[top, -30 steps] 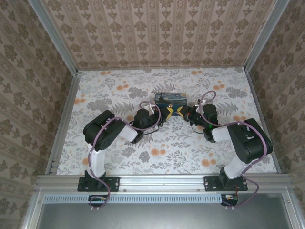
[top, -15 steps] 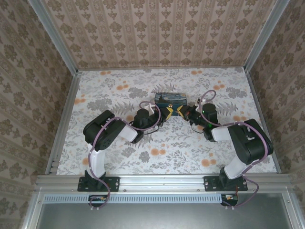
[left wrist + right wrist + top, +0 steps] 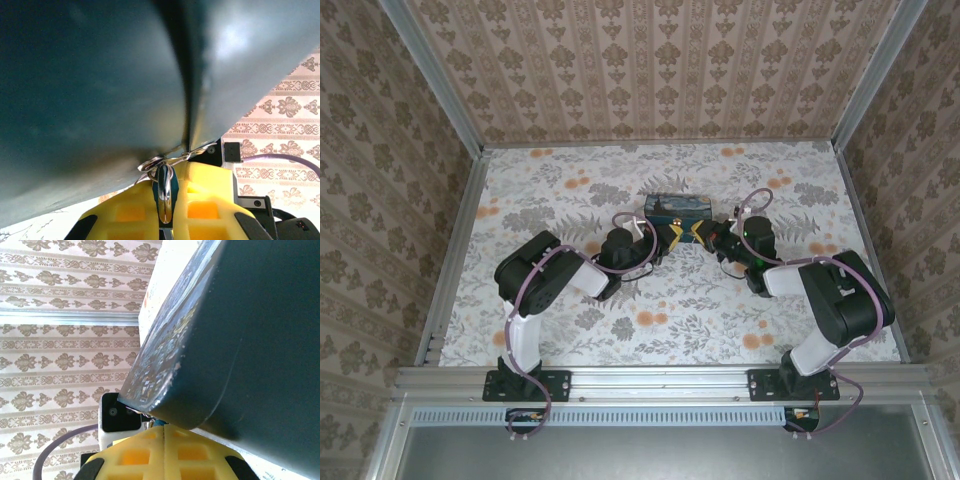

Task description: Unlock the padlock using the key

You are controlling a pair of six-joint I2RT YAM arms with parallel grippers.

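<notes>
Left gripper [image 3: 671, 236] pinches what looks like the padlock [image 3: 164, 197], right gripper [image 3: 164, 432] closed — turn gently, hold tin [image 3: 680, 206] steady.

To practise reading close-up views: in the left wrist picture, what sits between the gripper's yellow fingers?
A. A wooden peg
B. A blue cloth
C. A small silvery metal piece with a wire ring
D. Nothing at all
C: the left gripper is shut on a small silvery metal piece, with a wire ring at its top, just under the blue tin.
</notes>
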